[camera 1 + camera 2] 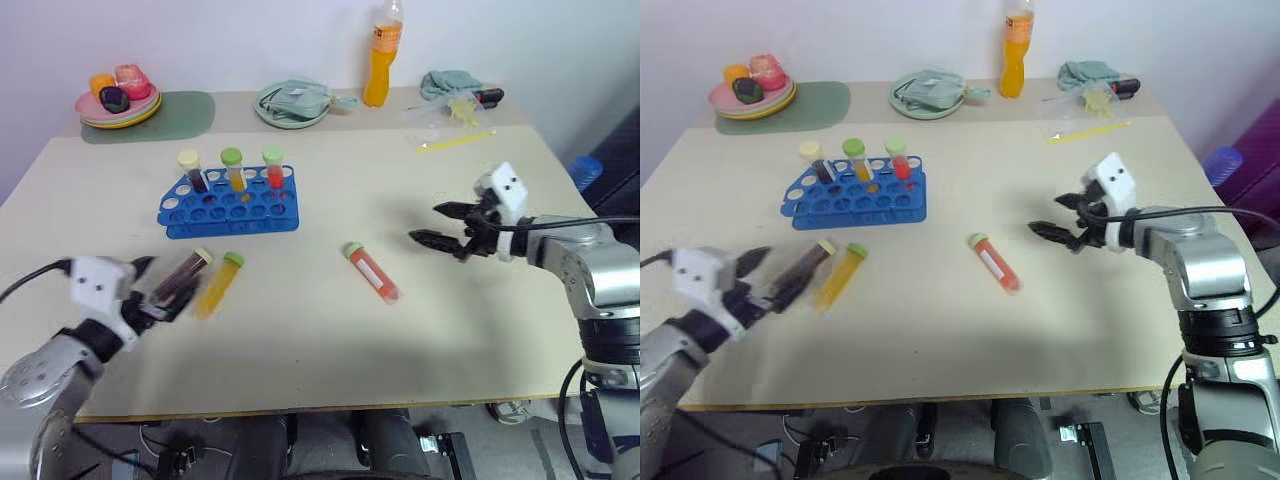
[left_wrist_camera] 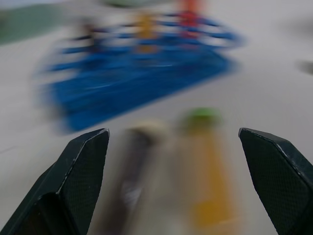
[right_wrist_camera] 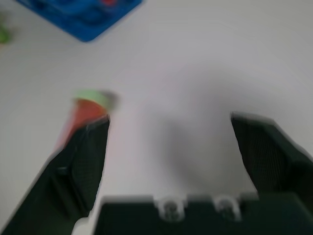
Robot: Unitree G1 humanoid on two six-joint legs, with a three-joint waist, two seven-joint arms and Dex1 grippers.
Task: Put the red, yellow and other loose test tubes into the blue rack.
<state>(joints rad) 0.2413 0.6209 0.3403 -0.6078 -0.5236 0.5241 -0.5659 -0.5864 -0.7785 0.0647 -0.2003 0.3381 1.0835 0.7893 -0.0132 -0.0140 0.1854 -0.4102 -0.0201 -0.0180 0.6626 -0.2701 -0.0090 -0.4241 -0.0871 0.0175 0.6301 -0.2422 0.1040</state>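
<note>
The blue rack (image 1: pixel 228 205) stands left of the table's middle, with three capped tubes upright in its back row. Three loose test tubes lie flat in front of it: a dark one with a cream cap (image 1: pixel 183 276), a yellow one with a green cap (image 1: pixel 220 284) and a red one with a green cap (image 1: pixel 373 272). My left gripper (image 1: pixel 152 286) is open at the bottom end of the dark tube. In the left wrist view the dark tube (image 2: pixel 132 171) and the yellow tube (image 2: pixel 208 188) lie ahead between the fingers. My right gripper (image 1: pixel 440 225) hangs open above the table, right of the red tube (image 3: pixel 84 111).
Along the back edge stand a tall orange drink bottle (image 1: pixel 381 60), stacked plates with toy food (image 1: pixel 118 102) on a green mat (image 1: pixel 180 118), a green plate with a cloth (image 1: pixel 292 103), and a crumpled cloth (image 1: pixel 450 82). A yellow stick (image 1: pixel 457 141) lies at the back right.
</note>
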